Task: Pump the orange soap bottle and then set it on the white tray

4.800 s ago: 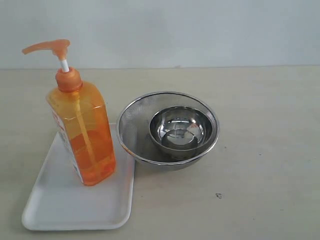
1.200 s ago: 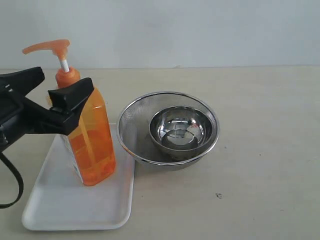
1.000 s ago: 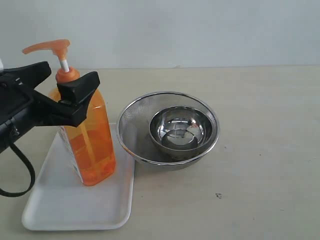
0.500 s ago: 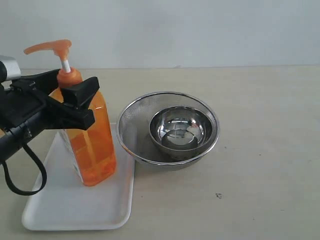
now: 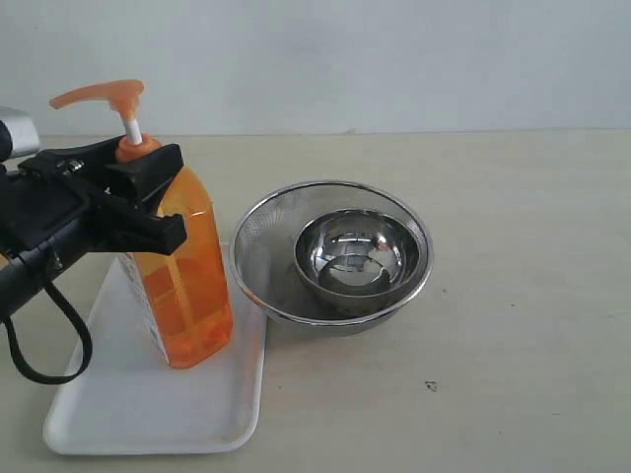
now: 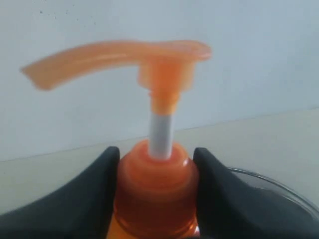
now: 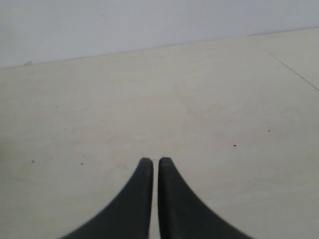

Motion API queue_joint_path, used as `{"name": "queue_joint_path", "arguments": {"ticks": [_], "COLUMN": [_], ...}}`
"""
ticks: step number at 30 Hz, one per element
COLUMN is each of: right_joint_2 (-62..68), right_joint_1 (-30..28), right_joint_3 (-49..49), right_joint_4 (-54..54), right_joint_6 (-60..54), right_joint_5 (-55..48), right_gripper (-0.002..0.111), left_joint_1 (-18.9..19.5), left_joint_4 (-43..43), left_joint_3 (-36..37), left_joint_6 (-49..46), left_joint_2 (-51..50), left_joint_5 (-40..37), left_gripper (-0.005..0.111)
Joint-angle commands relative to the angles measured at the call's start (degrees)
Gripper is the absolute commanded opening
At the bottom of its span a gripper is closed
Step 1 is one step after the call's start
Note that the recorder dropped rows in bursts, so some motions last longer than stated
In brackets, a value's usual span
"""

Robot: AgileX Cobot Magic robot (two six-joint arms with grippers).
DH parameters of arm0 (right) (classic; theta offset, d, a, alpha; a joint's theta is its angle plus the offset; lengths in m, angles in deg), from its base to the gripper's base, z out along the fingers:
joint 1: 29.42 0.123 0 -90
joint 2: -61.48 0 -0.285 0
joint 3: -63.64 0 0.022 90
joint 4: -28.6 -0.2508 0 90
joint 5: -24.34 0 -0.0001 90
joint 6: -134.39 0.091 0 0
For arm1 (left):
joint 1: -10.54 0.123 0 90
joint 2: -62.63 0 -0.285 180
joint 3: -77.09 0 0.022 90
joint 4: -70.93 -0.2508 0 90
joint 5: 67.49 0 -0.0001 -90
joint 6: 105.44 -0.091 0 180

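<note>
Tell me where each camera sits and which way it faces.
Exterior: off the arms, looking slightly down across the table at the orange soap bottle on the white tray beside nested steel bowls; the left gripper shows.
Left wrist: behind the left fingers, level with the bottle's neck, facing the wall.
Right wrist: behind the shut right gripper, looking low across the table.
Shared: exterior and left wrist both show fingers flanking the bottle's neck.

Left hand (image 5: 138, 163) on collar of orange soap bottle (image 5: 187, 286), upright on white tray (image 5: 118, 419)
</note>
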State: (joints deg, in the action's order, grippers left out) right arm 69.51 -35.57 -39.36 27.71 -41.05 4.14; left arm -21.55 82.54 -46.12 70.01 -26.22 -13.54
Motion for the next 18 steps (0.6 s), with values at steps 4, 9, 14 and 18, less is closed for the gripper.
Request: {"name": "queue_joint_path", "arguments": {"ticks": [4,9,14,18], "right_joint_2": [-0.24,-0.24,-0.24,-0.24], "right_joint_1": [-0.14,-0.14,-0.14,-0.14], "right_joint_3": [0.22,0.22,0.22,0.22], "right_joint_4": [0.18,0.18,0.18,0.18], "right_joint_6": [-0.14,-0.14,-0.14,-0.14], "right_joint_5": [0.55,0.55,0.55,0.55], "right_gripper": [0.001,0.001,0.001,0.001], "left_joint_1": [-0.35,2.84,8.41,14.05], "left_joint_4": [-1.94,-7.71,-20.67,-33.59], "left_joint_3": [-0.28,-0.28,-0.28,-0.38], "left_joint_6": [-3.49,-0.36,11.05,21.18], "left_joint_2": [3.75,10.38,14.28,15.51], "left_joint_5": [-0.01,-5.47,-7.94,-7.94], "left_gripper": [0.005,0.005,0.005,0.005]}}
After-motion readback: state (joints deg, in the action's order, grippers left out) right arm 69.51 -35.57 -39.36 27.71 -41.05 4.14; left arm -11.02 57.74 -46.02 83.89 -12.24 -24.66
